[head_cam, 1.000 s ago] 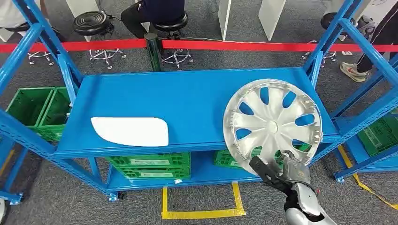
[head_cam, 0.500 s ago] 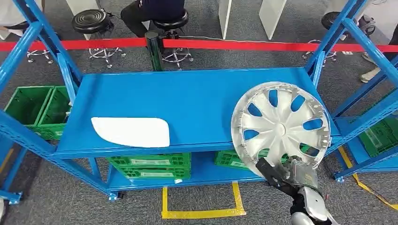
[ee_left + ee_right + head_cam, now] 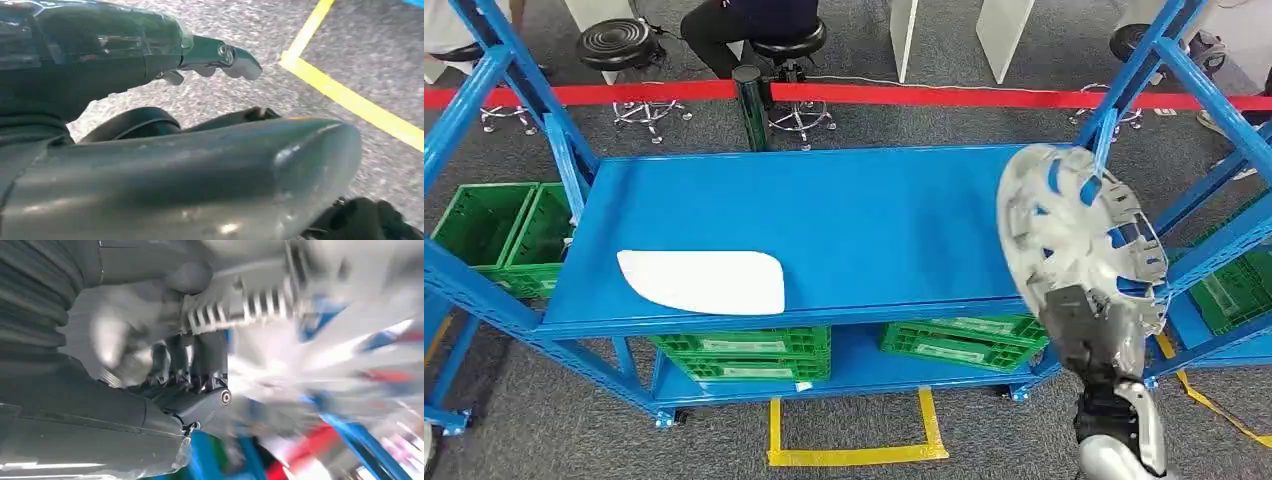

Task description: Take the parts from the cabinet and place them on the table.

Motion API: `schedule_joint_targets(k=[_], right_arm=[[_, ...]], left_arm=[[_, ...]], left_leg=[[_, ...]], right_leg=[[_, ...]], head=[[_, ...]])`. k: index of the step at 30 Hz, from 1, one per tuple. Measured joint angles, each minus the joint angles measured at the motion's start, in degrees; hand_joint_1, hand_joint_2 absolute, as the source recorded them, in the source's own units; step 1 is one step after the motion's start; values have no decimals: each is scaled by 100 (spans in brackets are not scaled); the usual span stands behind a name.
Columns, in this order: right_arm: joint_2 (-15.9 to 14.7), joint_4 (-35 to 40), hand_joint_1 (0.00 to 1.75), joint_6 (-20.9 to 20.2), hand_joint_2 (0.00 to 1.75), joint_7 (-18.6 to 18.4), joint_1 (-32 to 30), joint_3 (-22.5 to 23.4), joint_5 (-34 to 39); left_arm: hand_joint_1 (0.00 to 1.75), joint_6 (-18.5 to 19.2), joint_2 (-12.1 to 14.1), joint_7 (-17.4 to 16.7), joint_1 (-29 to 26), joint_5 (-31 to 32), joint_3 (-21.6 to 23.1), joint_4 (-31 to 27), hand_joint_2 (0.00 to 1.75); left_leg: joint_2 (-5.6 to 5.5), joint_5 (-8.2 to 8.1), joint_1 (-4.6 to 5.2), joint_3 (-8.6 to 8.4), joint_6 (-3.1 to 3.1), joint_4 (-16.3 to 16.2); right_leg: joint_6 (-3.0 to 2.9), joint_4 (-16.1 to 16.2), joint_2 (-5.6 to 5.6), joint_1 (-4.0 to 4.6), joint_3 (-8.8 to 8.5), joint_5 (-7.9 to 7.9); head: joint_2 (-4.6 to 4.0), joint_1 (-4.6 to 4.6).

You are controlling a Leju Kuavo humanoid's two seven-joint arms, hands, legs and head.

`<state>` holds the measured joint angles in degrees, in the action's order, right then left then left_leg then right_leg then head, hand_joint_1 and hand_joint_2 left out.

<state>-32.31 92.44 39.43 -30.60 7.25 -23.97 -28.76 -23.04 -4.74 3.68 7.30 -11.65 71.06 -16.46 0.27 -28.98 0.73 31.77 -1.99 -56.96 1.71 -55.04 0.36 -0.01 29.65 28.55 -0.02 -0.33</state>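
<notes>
A silver hubcap [image 3: 1074, 225] hangs tilted, nearly edge-on, off the right end of the blue cabinet shelf [image 3: 844, 210]. My right hand [image 3: 1094, 335] grips its lower rim from below. The right wrist view is blurred; there my right hand [image 3: 190, 365] clamps the hubcap's ribbed rim [image 3: 260, 300]. A flat white part [image 3: 702, 281] lies on the left front of the shelf. My left hand [image 3: 190, 150] hangs over the grey floor, fingers stretched out and holding nothing.
Blue uprights [image 3: 1114, 110] frame the shelf on both sides. Green crates [image 3: 742, 353] sit on the lower shelf and more green crates [image 3: 494, 235] stand to the left. A yellow tape square [image 3: 854, 455] marks the floor. Behind are a red barrier [image 3: 924, 97], stools and a seated person [image 3: 754, 25].
My right hand has carried the hubcap to the right, off the shelf's front edge, and turned it from face-on to nearly edge-on. The white part has stayed put.
</notes>
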Motion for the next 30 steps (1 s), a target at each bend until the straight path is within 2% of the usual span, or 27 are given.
schedule_joint_targets(k=[1,3,5,7,8,11,14,19,25,26,27,28,30], right_arm=[[-50,256,175,13,175,-69,81,59,-45],[-245,918,175,15,175,-519,389,105,-239],[-395,1344,175,-28,175,-747,616,89,-367],[-584,1825,175,-247,175,-877,894,111,-435],[-636,1965,175,-334,175,-881,941,124,-437],[-743,2423,175,-932,175,-892,1138,245,-487],[-800,2832,175,-1297,175,-912,1289,371,-485],[-835,3271,175,-1421,175,-922,1402,516,-472],[-951,3754,175,-1298,175,-925,1798,524,-212],[-962,3826,175,-1294,175,-925,1836,524,-177],[-975,3904,175,-1257,175,-925,1900,518,-157],[-994,4018,175,-1133,175,-925,1964,485,-142],[-1025,4173,175,-940,175,-923,2029,424,-231]], left_arm=[[0,7,-22,80,6,-6,0,0,0],[0,37,-96,284,26,-24,0,-2,0],[0,85,-153,401,58,-28,-2,-2,0],[0,122,-212,509,108,-33,-2,-2,0],[0,138,-214,529,110,-33,-2,-2,0],[0,162,-232,596,124,-48,-2,-2,0],[0,162,-238,609,130,-68,-4,0,0],[0,162,-240,616,131,-65,-4,0,0],[0,153,-253,929,162,-70,-4,0,0],[0,159,-260,992,170,-91,-7,-2,175],[0,229,-269,1177,181,-174,-15,-9,175],[0,371,-291,1601,198,-321,-59,-41,175],[0,611,-372,2095,248,-489,-122,-122,175]], left_leg=[[11,0,3,-2,0,0],[22,-5,7,-3,-7,-1],[23,-5,7,-2,-7,-1],[19,-6,6,-3,-8,-1],[18,-10,6,-4,-6,0],[9,-12,6,-4,-6,-1],[-19,-12,4,-3,-6,-1],[-34,-13,4,-1,-5,0],[-46,-15,5,-1,-3,-1],[-51,-15,5,-1,-3,-1],[-57,-15,5,0,-3,-1],[-62,-15,5,1,-3,-1],[-75,-15,-1,0,-4,-1]], right_leg=[[2,0,8,-3,1,-1],[2,-1,14,-8,5,-1],[2,-1,18,-8,8,-1],[2,-1,19,-7,7,-1],[2,-1,20,-7,7,-1],[2,-1,23,-7,9,0],[-2,-1,13,-5,8,4],[1,-1,8,-6,7,8],[1,0,8,-7,7,9],[1,0,7,-7,7,9],[1,0,5,-8,7,9],[-1,0,1,-8,7,10],[-3,0,-10,-1,-1,14]], head=[[0,0],[0,2],[0,2],[0,2],[0,2],[0,2],[0,4],[0,4],[0,7],[0,7],[0,7],[0,9],[0,13]])
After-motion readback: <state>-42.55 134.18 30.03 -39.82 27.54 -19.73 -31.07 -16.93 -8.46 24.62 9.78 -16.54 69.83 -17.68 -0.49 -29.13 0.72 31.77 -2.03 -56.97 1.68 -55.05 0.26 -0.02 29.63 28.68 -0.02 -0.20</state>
